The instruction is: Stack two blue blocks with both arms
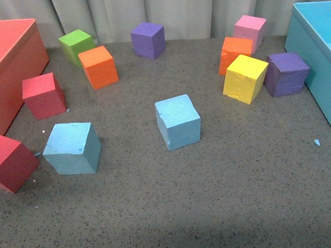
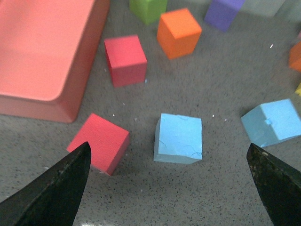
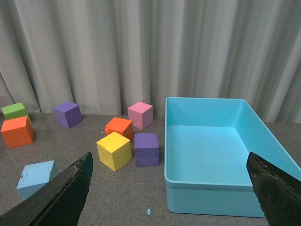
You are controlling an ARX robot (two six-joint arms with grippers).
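Blue blocks (image 1: 71, 148) (image 1: 178, 121) lie apart, open tabletop (image 1: 137, 187) between; edges apparently nicked.

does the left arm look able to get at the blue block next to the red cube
Probably yes. The left end effector is open and faces the left blue block, which has nothing on top. The red cube beside it stands apart, though the gap looks tight for a finger.

I've got open mat (image 1: 163, 208) btwn left blue block (image 1: 71, 148) & mid blue block (image 1: 178, 121). Red cube (image 1: 5, 161) crowds left one's outer side; mid one's free all round.
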